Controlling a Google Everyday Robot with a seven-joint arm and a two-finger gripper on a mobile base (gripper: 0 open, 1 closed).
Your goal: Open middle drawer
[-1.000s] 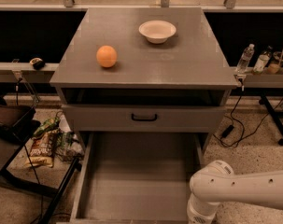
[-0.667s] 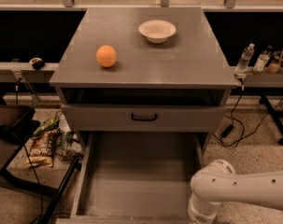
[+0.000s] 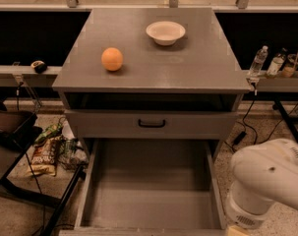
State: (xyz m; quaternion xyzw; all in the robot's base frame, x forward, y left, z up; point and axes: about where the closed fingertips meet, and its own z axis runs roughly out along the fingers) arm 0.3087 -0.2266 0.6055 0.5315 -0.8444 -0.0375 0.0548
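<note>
Can't see the claw, it's out of shot, prob below the bulky white robot arm (image 3: 269,181) at bottom right, so its state = can't tell. Left of it, the wide grey middle drawer (image 3: 151,191) looks fully pulled out already, long axis running sideways.

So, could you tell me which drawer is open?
The middle drawer, lowest in view, grey inside exposed; the handled drawer above shows only its front. The gripper is out of shot, prob below the arm.
</note>
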